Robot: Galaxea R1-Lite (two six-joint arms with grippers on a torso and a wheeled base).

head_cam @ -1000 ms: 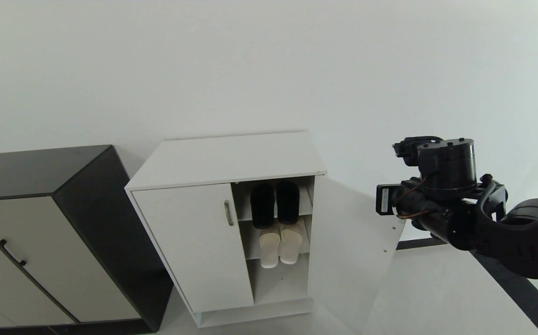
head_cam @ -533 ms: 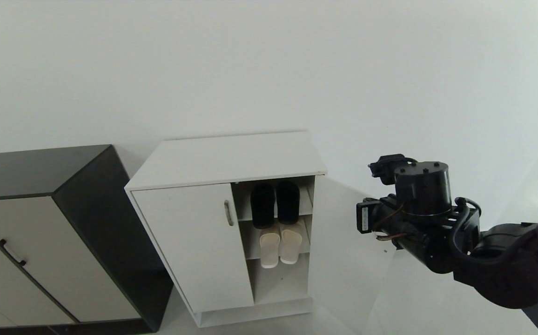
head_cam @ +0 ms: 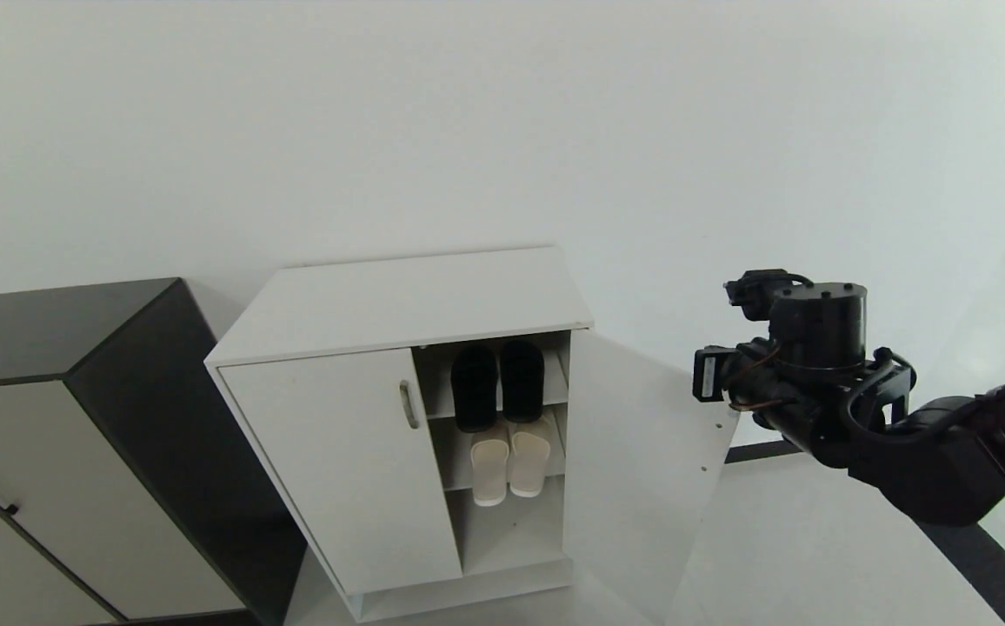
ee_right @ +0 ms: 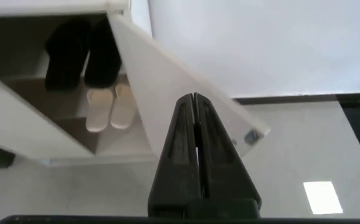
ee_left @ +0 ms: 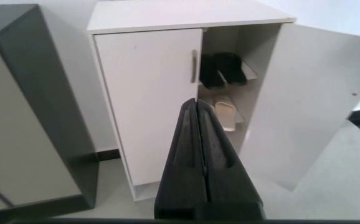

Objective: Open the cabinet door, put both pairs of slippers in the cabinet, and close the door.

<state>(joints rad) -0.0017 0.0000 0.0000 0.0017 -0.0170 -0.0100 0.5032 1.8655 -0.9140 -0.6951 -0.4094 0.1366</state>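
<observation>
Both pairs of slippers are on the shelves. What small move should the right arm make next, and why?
Probably bring the shut right claw against the outer face of the open door and start pushing it toward the cabinet: black slippers and white slippers both lie inside, so only closing remains.

The open door (head_cam: 642, 452) is sticking out rightward, walling that side; the shut left door (head_cam: 337, 469) is covering half the cabinet (head_cam: 398, 300) (black slippers (head_cam: 498, 382) and white slippers (head_cam: 509, 456) are filling the upper shelves).
</observation>
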